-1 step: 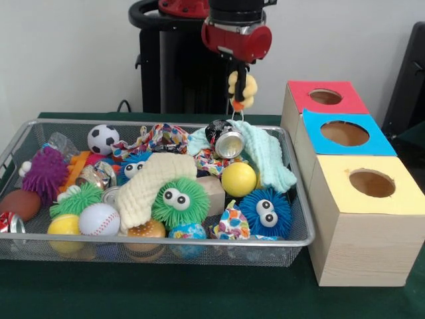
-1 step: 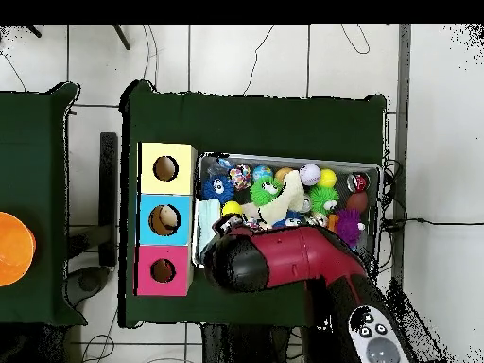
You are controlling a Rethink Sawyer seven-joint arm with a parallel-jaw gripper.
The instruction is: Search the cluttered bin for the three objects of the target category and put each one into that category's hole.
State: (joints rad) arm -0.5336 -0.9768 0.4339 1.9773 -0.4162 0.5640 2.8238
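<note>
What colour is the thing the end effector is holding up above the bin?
Yellow, with a bit of orange at the bottom: the held toy. Front view shows it best.

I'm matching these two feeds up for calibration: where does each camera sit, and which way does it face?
Front view: across the table, raised, angled down at the mesh bin; the gripper hangs above holding a yellow toy.
Overhead view: above, looking straight down; the red arm covers part of the bin.
Shared: bin, three boxes, e.g. the blue box.

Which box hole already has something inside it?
The blue box, the middle one: a pale object shows in its hole. The yellow box and red box holes look empty.
</note>
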